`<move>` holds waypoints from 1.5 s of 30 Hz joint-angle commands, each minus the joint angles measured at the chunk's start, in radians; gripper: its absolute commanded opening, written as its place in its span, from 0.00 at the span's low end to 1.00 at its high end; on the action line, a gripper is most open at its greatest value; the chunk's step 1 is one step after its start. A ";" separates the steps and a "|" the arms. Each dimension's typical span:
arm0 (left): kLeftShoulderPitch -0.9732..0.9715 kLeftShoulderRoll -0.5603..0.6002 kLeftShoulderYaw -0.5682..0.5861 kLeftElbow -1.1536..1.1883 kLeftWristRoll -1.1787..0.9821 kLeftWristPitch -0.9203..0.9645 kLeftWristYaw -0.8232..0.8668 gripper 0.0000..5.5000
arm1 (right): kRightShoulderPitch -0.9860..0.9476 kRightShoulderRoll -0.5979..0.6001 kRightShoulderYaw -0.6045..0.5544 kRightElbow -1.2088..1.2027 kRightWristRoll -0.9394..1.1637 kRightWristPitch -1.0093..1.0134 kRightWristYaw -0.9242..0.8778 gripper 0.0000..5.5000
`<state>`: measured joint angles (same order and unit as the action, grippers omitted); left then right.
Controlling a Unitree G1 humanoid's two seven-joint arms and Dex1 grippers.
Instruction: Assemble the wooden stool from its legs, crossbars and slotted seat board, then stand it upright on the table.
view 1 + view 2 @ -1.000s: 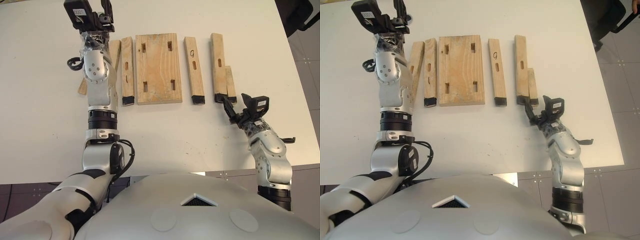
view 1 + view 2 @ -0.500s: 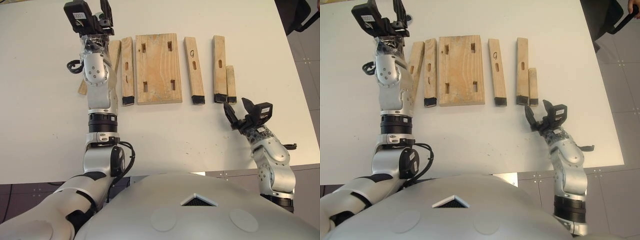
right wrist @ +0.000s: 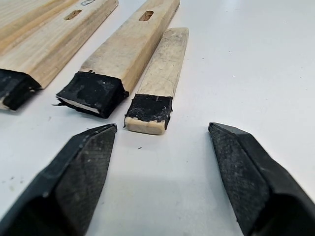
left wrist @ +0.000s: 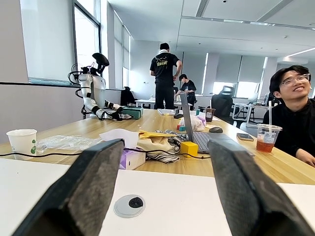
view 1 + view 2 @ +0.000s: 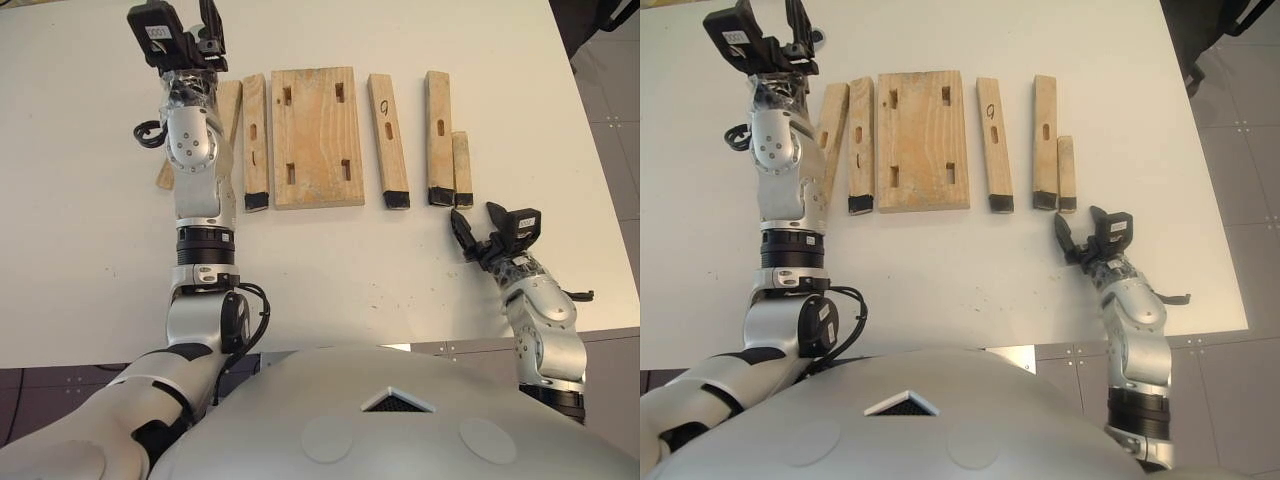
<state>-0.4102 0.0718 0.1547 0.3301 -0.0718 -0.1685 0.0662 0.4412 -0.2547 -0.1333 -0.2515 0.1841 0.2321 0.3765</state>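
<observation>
right gripper (image 5: 472,220), spread and empty, sits just short of the short crossbar (image 3: 160,73), which lies tight beside a slotted leg (image 5: 436,135); a skewed close could snag that leg too. left gripper (image 5: 211,25) hovers spread, empty.

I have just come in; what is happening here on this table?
Nothing is assembled yet. The slotted seat board lies flat on the white table, with the legs flat in a row on both sides of it. The right gripper is open, just short of the black-tipped end of a short crossbar, not touching it. The left gripper is open and empty, near the table's far edge.
</observation>
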 commanded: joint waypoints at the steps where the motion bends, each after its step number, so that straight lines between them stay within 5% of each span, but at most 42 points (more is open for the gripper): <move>1: -0.021 0.004 0.001 0.005 -0.004 0.019 -0.005 0.57 | -0.015 -0.017 0.013 0.031 -0.027 0.026 -0.018 0.62; 9: -0.056 0.017 0.013 0.038 -0.001 0.007 -0.006 0.57 | -0.063 -0.027 0.052 0.080 -0.115 0.043 -0.063 0.62; 19: -0.062 0.050 0.002 0.035 0.058 -0.045 0.008 0.56 | -0.103 -0.060 0.036 0.030 -0.079 0.240 -0.045 0.35; 23: -0.020 0.042 0.014 -0.030 0.021 -0.061 -0.016 0.56 | -0.179 0.006 -0.100 0.006 0.062 0.367 -0.101 0.24; 28: 0.149 0.174 -0.212 -0.215 0.074 -0.004 -0.353 0.56 | -0.314 -0.004 -0.144 -0.026 0.125 0.267 -0.087 0.24; 33: 0.081 0.075 -0.189 -0.453 -0.378 0.335 -0.512 0.56 | -0.539 -0.065 0.001 0.098 0.048 -0.008 0.080 0.24; 37: -0.058 -0.024 -0.029 -0.382 -0.765 0.680 -0.341 0.56 | -0.663 -0.013 0.103 0.234 0.047 -0.194 0.215 0.24; 45: -0.158 -0.017 0.050 -0.242 -0.904 0.949 -0.230 0.56 | -0.766 0.066 0.173 0.311 0.060 -0.260 0.215 0.24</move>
<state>-0.5357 0.0553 0.1912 0.0565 -0.9663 0.7445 -0.1809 -0.2985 -0.2029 0.0250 0.0497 0.2372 -0.0318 0.5915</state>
